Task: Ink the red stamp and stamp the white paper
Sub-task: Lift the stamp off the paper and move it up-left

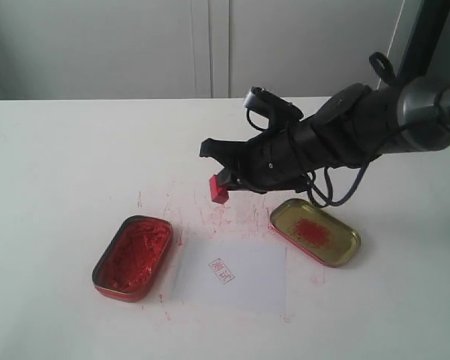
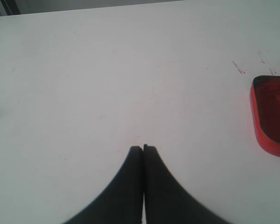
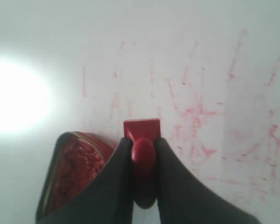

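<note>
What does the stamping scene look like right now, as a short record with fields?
Right gripper: shut on small red plastic stamp, held above the table
Left gripper: shut, empty, over bare table
White rectangular paper sheet: flat, one red imprint
Rounded red ink-paste tin: open, left of paper in exterior view
Gold shallow tin lid: right of paper, red smear

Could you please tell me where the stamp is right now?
In the exterior view's middle, the stamp is held in the right claw, above the table, just beyond the paper.
</note>
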Robot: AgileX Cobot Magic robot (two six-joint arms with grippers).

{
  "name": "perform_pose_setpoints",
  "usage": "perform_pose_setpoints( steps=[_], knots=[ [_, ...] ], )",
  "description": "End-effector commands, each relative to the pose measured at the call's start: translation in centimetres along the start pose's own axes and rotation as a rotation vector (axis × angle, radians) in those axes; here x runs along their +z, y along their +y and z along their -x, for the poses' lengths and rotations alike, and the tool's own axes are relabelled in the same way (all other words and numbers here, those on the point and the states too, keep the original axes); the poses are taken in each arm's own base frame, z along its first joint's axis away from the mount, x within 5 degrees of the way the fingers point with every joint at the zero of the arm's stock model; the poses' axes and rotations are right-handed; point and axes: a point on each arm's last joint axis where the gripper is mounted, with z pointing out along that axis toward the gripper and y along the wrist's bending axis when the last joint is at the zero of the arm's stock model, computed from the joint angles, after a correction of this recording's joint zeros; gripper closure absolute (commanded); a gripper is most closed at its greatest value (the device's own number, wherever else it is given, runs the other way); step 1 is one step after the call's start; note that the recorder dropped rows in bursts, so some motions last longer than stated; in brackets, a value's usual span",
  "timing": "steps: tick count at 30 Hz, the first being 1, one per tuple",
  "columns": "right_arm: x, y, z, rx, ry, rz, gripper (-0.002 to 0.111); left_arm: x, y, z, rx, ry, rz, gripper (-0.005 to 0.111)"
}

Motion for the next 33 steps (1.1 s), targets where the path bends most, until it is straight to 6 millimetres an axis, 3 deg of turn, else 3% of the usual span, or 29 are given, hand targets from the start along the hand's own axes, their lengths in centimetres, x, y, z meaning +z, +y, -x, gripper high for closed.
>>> perform_pose_setpoints(
  steps=[1,5,14,29,33],
  knots=[
    [1.6,0.6,0.9,0.061,0.051,0.162,0.108,0.0,0.0,-0.1,-0.002,0.003,0.001,0.107],
    [4.0,0.4,1.3,0.18,0.09,0.317,0.108,0.0,0.0,-0.1,-0.002,0.003,0.001,0.107],
    [6.7,-1.4,1.0,0.267,0.076,0.269,0.108,0.0,0.0,-0.1,-0.002,0.003,0.001,0.107],
    [7.2,-2.3,1.2,0.312,0.033,0.212,0.108,0.0,0.0,-0.1,-0.002,0.003,0.001,0.107],
    [7.4,-2.3,1.1,0.318,0.033,0.206,0.102,0.0,0.0,-0.1,-0.002,0.003,0.001,0.107]
  ],
)
